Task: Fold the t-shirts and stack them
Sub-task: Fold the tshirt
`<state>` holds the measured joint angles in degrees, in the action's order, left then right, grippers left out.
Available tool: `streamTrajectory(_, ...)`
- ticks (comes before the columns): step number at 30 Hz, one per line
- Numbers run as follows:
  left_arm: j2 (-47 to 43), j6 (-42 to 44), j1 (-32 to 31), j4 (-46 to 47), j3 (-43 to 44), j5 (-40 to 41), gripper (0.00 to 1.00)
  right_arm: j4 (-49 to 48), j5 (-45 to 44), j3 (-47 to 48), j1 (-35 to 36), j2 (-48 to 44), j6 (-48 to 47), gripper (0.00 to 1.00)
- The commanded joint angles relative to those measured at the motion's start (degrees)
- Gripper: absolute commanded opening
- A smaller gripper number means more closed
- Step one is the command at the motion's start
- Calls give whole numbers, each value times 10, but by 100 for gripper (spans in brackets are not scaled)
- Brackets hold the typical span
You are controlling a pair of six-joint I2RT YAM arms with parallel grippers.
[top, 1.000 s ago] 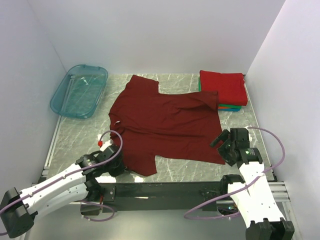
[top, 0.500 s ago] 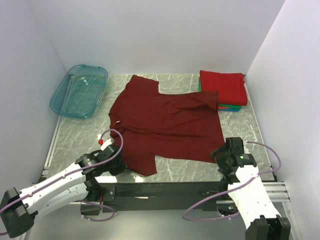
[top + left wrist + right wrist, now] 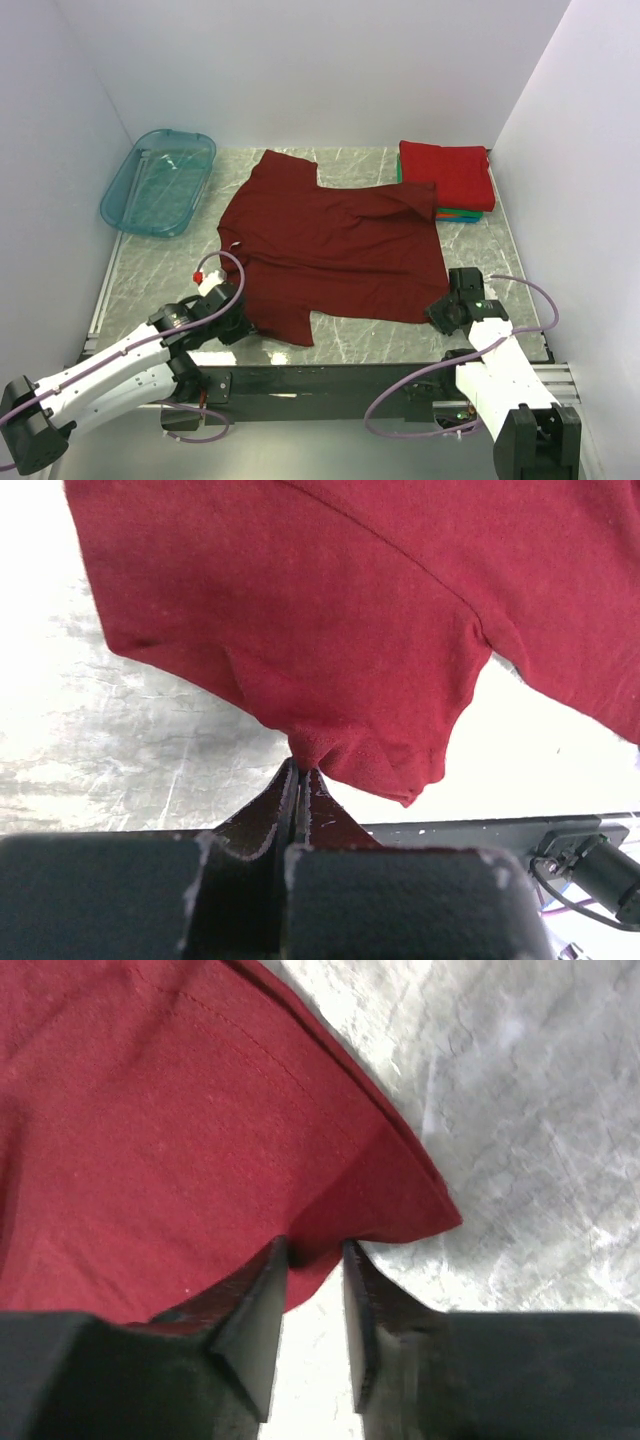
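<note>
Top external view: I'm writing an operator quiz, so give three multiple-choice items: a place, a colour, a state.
1. Where does the folded stack lie? A) far right corner of the table B) near left edge C) table centre
2. What colour is the top shirt of that stack? A) green B) bright red C) blue
3. How is the left pincer? A) wide open B) out of view C) shut on the maroon t-shirt
Answers: 1 A, it lies far right on the marble; 2 B, red covers the other layers; 3 C, the left wrist view shows it pinching the hem.
</note>
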<state>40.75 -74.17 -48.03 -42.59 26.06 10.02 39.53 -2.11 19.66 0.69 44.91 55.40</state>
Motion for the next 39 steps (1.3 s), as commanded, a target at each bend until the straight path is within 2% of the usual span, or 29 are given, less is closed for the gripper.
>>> streamTrajectory(1,-2,0,2,-15,30,25,0,-24,-29,-5,-4,4,-6,34)
streamTrajectory(8,-1,-6,2,-40,57,29,0,-22,-4,6,-3,2,-22,8)
streamTrajectory(10,-8,-12,2,-56,67,25,0,4,6,14,-4,-5,-28,5)
streamTrajectory(17,-56,-50,2,-143,98,-27,0,128,14,82,-3,-73,-56,5)
streamTrajectory(22,-81,-44,1,-185,120,-67,0,200,19,96,-3,-102,-73,5)
streamTrajectory(25,-88,-43,1,-211,137,-91,0,194,39,96,-4,-114,-89,2)
streamTrajectory(32,-143,-69,2,-286,160,-115,1,214,49,123,-3,-92,-112,4)
streamTrajectory(39,-146,-57,1,-255,169,-142,1,267,55,160,-3,-114,-116,6)
